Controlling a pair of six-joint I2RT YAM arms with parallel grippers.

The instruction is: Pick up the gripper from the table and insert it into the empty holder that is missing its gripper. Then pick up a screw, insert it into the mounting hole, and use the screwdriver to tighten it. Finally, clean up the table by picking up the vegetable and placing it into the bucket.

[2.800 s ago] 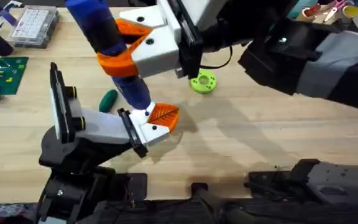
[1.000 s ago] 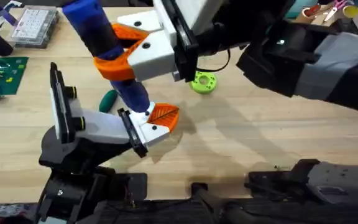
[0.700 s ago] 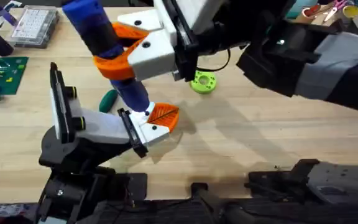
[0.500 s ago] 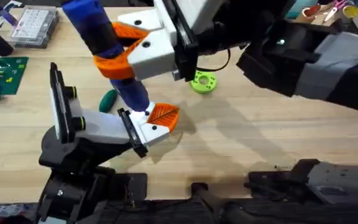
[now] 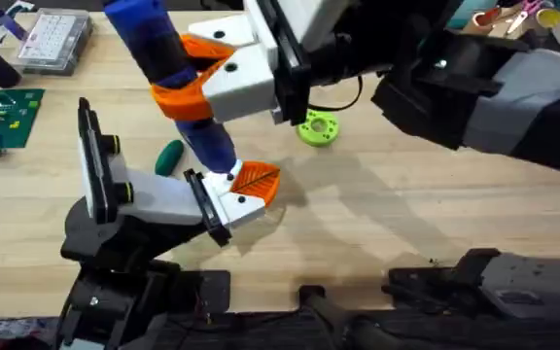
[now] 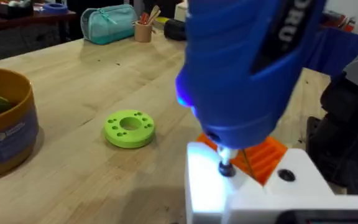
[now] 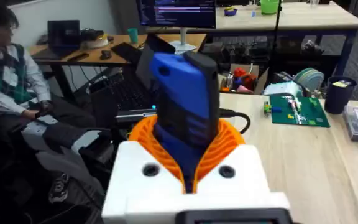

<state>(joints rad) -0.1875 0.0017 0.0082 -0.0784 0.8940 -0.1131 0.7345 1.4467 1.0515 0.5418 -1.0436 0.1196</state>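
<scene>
where the table point(image 5: 406, 224) ends, office desks point(image 7: 278, 22) stand beyond.

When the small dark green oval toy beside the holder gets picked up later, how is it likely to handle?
The vegetable looks smooth and rounded, so it may slip between pads or roll if nudged. It seems small, probably light. It lies close to the holder, so approach room looks tight.
</scene>
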